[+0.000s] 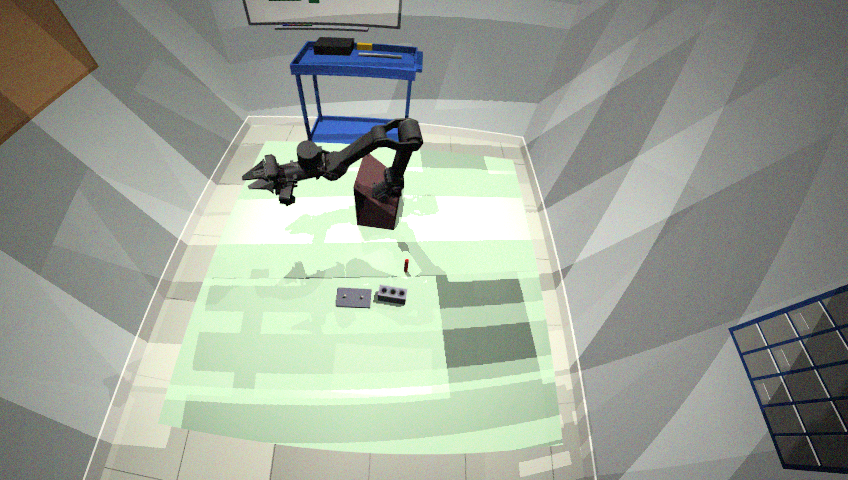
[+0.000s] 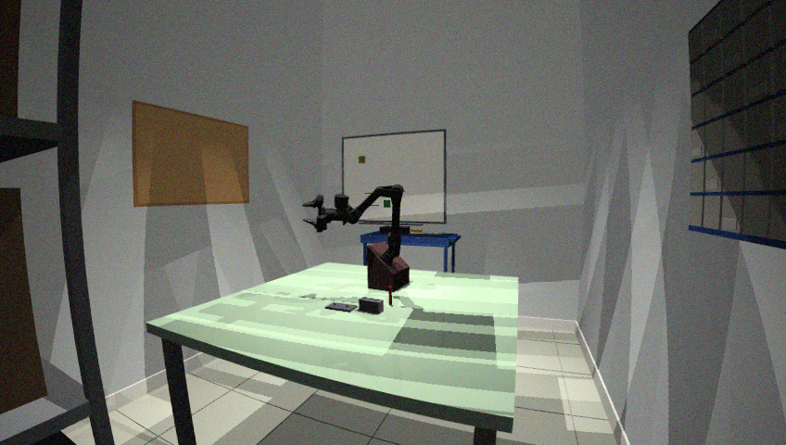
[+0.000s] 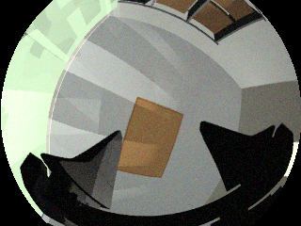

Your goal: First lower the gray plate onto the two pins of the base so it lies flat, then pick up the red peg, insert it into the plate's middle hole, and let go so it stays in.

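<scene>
The gray base (image 1: 353,303) (image 2: 339,308) lies flat on the table, with its two small pins pointing up. The gray plate (image 1: 391,299) (image 2: 370,306), a thick block with three holes in its top, sits on the table just right of the base, apart from it. The red peg (image 1: 406,265) (image 2: 390,296) stands upright on the table behind the plate and slightly to its right. My gripper (image 1: 245,182) (image 2: 303,213) (image 3: 162,130) is open and empty, raised high to the left, far from all three parts. None of them shows in the wrist view.
The arm's reddish-brown pedestal (image 1: 376,208) (image 2: 380,274) stands on the table (image 1: 297,368) (image 2: 331,358) behind the parts. A blue cart (image 1: 357,70) (image 2: 436,239) is behind the table. The wrist view shows a brown wall board (image 3: 150,137).
</scene>
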`<state>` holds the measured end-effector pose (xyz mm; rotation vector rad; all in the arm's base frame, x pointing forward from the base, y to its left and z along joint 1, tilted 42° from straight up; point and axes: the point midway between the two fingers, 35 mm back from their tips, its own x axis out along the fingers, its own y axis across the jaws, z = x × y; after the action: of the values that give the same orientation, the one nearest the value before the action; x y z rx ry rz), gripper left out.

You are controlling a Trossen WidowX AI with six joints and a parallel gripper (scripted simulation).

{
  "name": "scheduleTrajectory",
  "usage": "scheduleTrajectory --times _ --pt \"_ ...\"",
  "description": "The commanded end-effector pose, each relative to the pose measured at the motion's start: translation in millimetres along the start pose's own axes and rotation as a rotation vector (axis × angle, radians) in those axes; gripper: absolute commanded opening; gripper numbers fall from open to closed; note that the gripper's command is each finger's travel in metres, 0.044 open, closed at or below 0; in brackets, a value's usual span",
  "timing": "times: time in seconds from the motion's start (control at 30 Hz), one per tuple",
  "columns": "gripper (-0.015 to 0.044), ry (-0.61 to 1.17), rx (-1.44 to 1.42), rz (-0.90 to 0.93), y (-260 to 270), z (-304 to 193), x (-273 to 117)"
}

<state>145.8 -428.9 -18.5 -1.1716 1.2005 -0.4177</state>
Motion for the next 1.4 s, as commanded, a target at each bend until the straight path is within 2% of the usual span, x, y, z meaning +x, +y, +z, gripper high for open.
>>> scheduleTrajectory --times 0.0,0.13,0.3,0.67,0.83,1.03,1.27,1.37 --pt "0.0426 0.0 0.0 0.0 0 0 0" --pt "0.044 -0.065 -0.002 0.032 -1 23 2" --pt "0.044 -0.284 -0.016 0.156 0 104 -2" --pt "0.044 -0.639 -0.103 0.426 13 241 -57" --pt "0.044 -0.826 -0.176 0.614 22 302 -113" --pt "0.044 -1.014 -0.271 0.865 33 354 -202" --pt "0.044 -1.16 -0.384 1.172 39 380 -317" --pt "0.044 -1.169 -0.395 1.201 39 380 -326"
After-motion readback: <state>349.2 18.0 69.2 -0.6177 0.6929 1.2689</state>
